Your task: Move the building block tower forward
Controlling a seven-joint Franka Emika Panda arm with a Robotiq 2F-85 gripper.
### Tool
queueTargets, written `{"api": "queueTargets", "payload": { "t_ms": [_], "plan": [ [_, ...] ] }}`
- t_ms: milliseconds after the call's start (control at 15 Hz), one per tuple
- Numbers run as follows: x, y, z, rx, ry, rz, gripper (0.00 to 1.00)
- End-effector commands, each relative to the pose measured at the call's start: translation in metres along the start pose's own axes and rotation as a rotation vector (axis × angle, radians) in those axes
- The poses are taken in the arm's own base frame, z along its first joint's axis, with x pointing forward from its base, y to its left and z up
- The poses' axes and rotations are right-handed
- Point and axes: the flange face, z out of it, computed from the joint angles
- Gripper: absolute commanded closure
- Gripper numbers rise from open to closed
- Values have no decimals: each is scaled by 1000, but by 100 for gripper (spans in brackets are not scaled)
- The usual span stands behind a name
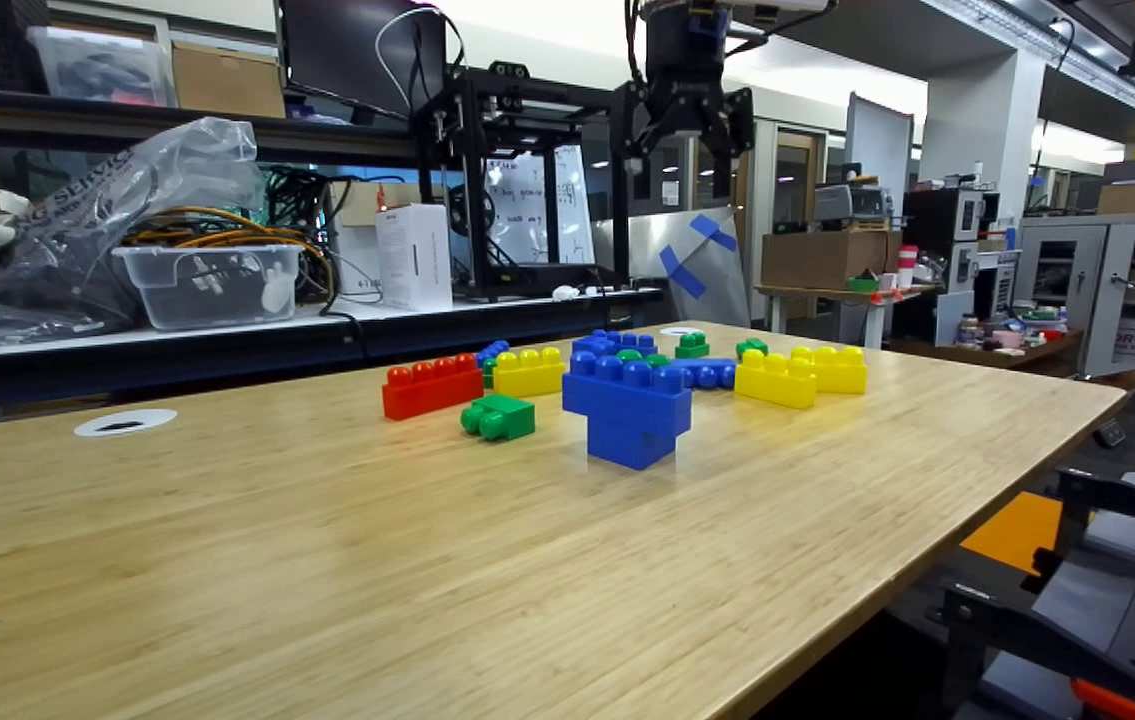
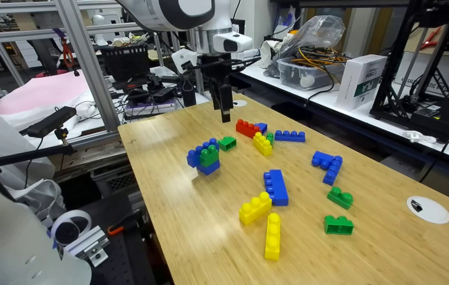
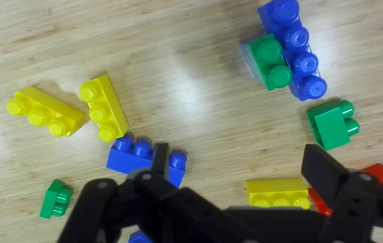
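The building block tower (image 1: pixel 632 405) stands upright on the table. It also shows in an exterior view (image 2: pixel 204 158) and at the upper right of the wrist view (image 3: pixel 296 50). It has a blue base, with a long four-stud blue brick and a small green two-stud brick side by side on top. The green brick is hidden in an exterior view. My gripper (image 1: pixel 679 178) is open and empty, high above the table and apart from the tower. In the wrist view its fingers (image 3: pixel 237 153) are wide apart, with the tower beyond them.
A green brick (image 2: pixel 227 143) lies close to the tower. A red brick (image 2: pixel 247 128), a yellow brick (image 2: pixel 262 144), blue bricks (image 2: pixel 276 188), two yellow bricks (image 2: pixel 255 208) and small green bricks (image 2: pixel 339 225) lie about the wooden table (image 1: pixel 327 560). A shelf (image 1: pixel 327 335) runs behind.
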Motion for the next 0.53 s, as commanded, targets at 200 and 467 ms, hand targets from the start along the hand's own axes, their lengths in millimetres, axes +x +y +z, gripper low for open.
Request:
{"api": "queueTargets", "payload": {
  "t_ms": [200, 467],
  "plan": [
    [-9, 4, -26, 1, -20, -53, 0],
    [-10, 2, -29, 0, -18, -57, 0]
  ]
}}
